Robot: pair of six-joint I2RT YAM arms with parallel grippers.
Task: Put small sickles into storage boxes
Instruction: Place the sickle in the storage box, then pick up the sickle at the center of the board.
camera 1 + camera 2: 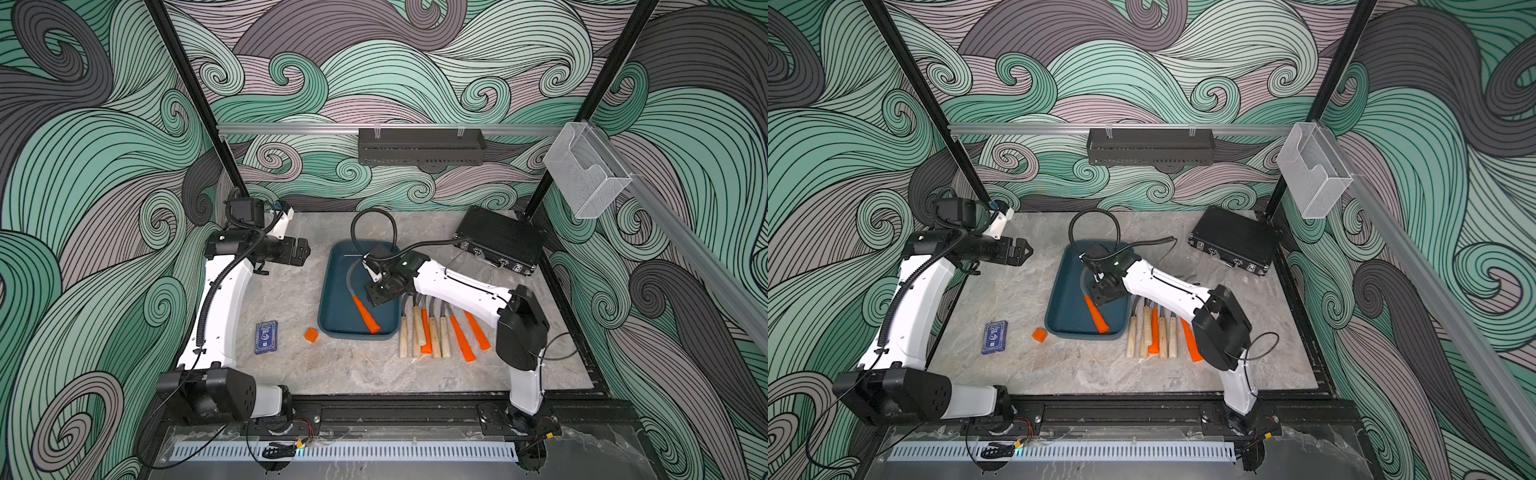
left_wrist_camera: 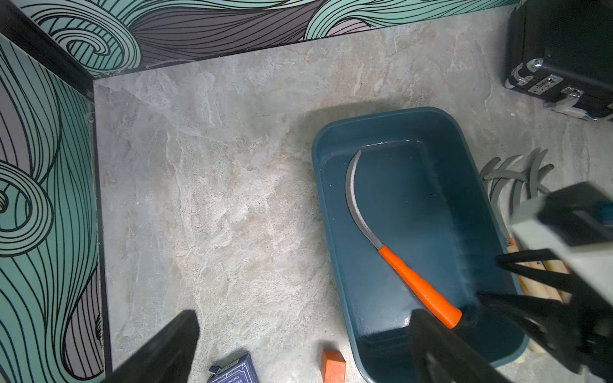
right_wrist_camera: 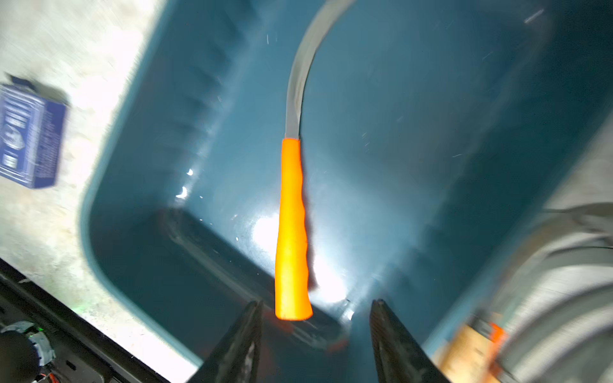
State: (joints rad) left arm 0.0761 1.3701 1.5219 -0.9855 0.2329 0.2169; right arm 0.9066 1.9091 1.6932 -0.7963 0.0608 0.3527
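My right claw (image 3: 316,303) stands apart, clamped on nothing, and the orange sickle (image 3: 292,232) lies loose in the tray (image 3: 149,132) with its butt by my tips. To finish this drop well, I judge I should lift straight up with tips wide, so nothing snags the handle or nudges the tray. Beyond, the other sickles (image 1: 432,332) lie in a row on the worktop (image 1: 353,374) just beside the tray; my left claw (image 1: 301,251), also apart, hangs well off.
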